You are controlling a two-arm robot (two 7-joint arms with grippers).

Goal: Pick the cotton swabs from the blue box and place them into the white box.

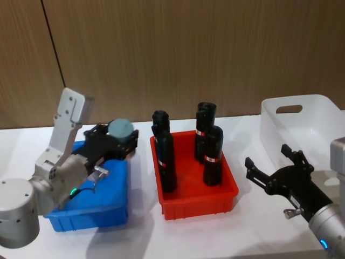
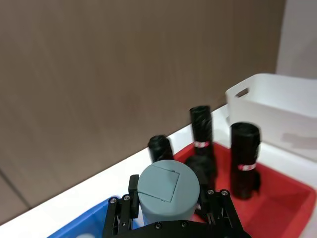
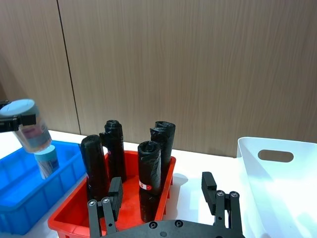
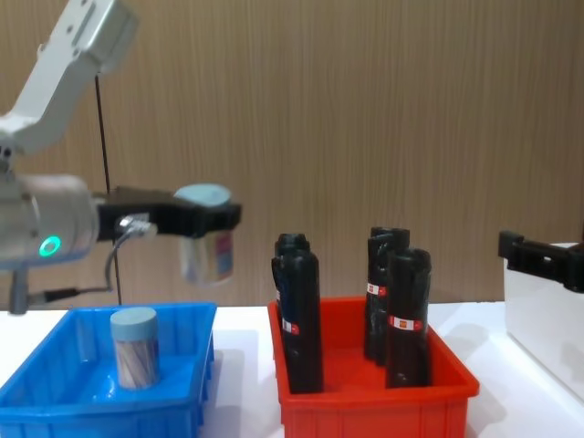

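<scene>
Chest view: cotton swabs [image 4: 208, 259] clamped in left hand [image 4: 206, 218].

The white box [image 1: 318, 129] runs off the head view's right edge; the left arm [image 1: 59, 162] covers part of the blue box [image 1: 108, 213]

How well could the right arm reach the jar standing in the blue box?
Probably not easily. The right pincer hangs open by the white box, the red box of black cylinders stands between, and the left pincer holds another jar above the blue box.
</scene>
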